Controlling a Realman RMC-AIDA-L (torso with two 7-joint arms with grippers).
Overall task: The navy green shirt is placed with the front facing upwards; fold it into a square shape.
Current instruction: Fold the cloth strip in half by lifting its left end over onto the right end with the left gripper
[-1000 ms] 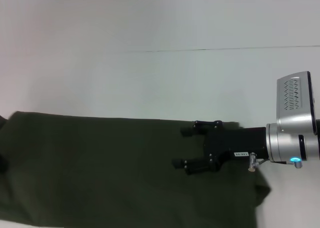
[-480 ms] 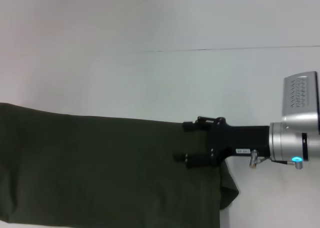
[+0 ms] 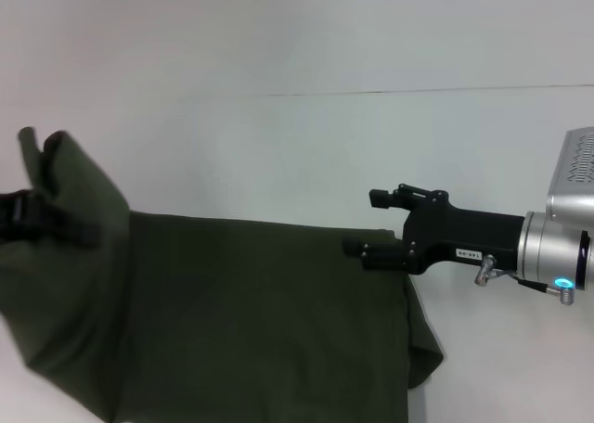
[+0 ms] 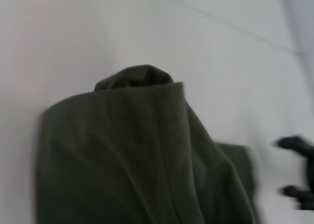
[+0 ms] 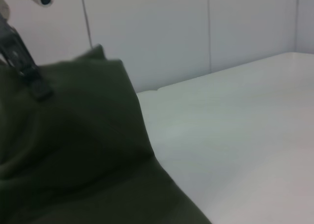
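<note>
One shirt (image 3: 260, 321) lay on the white table (image 3: 278, 145). I had my left gripper (image 3: 42, 221) clenched on its left end, lifted so that side could fold across. My right gripper (image 3: 367, 226), fingers apart and empty, hovered at the far right corner. Two grippers, one garment.

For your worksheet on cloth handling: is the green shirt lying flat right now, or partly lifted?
Partly lifted: the navy green shirt lies flat at its right end, while the left gripper holds its left end bunched above the table.
</note>
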